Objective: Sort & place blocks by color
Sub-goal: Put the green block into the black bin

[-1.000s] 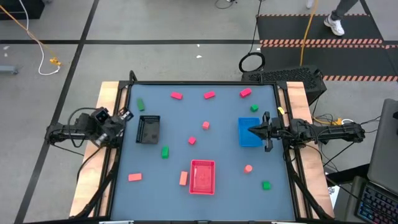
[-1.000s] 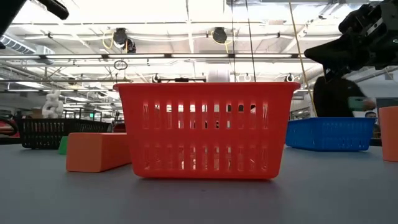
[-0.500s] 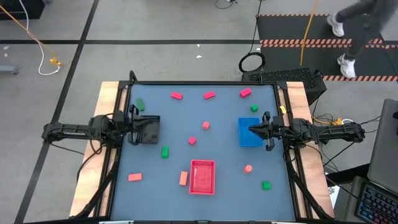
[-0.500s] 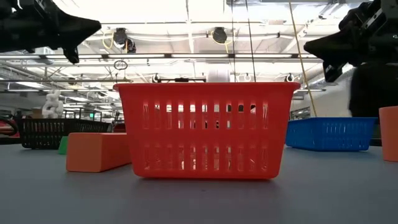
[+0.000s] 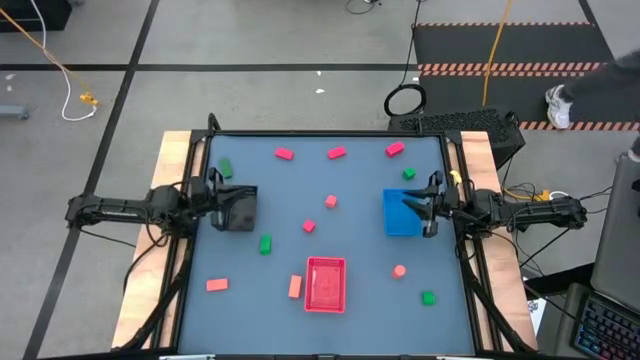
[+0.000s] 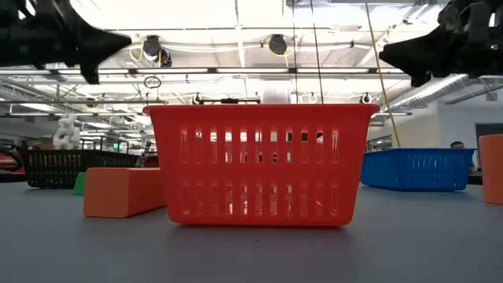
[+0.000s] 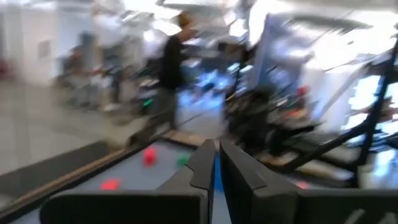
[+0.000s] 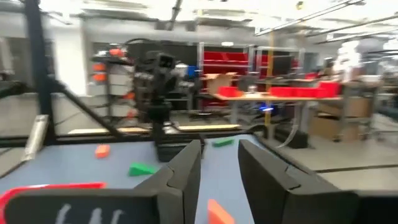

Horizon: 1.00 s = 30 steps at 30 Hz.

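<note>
While both arms reach in level from opposite sides, the blue-grey worktop [image 5: 350,230] carries three trays: the red tray [image 5: 326,284] near the front middle, the blue tray [image 5: 398,213] toward the right, and the black tray [image 5: 240,208] toward the left. Above the black tray's outer edge hangs the left end effector [image 5: 218,190], its fingers together with only a sliver between them in the left wrist view. Over the blue tray's outer edge hangs the right end effector [image 5: 432,205], its fingers apart with a clear gap in the right wrist view; neither holds anything. All of the blocks lie loose on the worktop, outside the trays: three magenta-red blocks [image 5: 337,153] along the far edge, green blocks [image 5: 265,243] scattered between the black tray, the far corners and the front right, and salmon-orange blocks [image 5: 295,287], one just beside the red tray, one toward the front left, others nearer the middle and right.
</note>
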Motion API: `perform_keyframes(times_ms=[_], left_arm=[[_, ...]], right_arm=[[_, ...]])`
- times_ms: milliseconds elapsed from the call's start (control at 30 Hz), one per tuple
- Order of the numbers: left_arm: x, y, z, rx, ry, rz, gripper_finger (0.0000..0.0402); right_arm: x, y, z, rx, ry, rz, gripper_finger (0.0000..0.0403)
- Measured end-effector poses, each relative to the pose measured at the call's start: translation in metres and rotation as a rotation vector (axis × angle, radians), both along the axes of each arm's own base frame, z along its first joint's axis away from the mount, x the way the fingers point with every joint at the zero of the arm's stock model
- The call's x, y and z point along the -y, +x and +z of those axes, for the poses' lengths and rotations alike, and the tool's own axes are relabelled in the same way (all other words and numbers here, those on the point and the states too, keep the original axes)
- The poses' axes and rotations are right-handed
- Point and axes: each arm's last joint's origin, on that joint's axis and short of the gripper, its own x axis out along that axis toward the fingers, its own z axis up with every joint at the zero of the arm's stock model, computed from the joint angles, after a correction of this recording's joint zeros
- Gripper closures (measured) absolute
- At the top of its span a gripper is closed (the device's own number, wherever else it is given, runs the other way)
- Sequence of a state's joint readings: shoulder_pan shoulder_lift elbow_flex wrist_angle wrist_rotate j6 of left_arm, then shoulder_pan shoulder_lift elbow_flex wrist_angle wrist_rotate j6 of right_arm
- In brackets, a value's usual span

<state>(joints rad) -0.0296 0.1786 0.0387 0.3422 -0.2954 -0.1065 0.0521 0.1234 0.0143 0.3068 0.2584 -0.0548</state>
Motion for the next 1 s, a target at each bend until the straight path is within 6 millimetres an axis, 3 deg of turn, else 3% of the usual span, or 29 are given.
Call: perform_keyframes(times_ms=[133,367,633,800,1000], left_arm=[[-0.003,0.003,0.002,-0.084,0.011,0.107,0.0374],[-0.007,0.015,0.057,-0.373,-0.025,0.280,0.0320],[-0.021,0.053,0.107,-0.654,-0.189,0.571,0.0233],[-0.035,0.075,0.113,-0.826,-0.273,0.587,0.0178],[-0.049,0.093,0.104,-0.944,-0.342,0.630,0.0136]], right_arm=[[0.000,-0.002,0.007,0.071,-0.010,-0.011,0.0295],[0.002,0.000,0.004,0.044,0.040,-0.053,0.0295],[0.003,0.006,-0.002,-0.026,0.064,-0.107,0.0282],[0.003,0.008,-0.003,-0.035,0.073,-0.127,0.0241],[0.004,0.007,0.000,0.008,0.099,-0.126,0.0184]])
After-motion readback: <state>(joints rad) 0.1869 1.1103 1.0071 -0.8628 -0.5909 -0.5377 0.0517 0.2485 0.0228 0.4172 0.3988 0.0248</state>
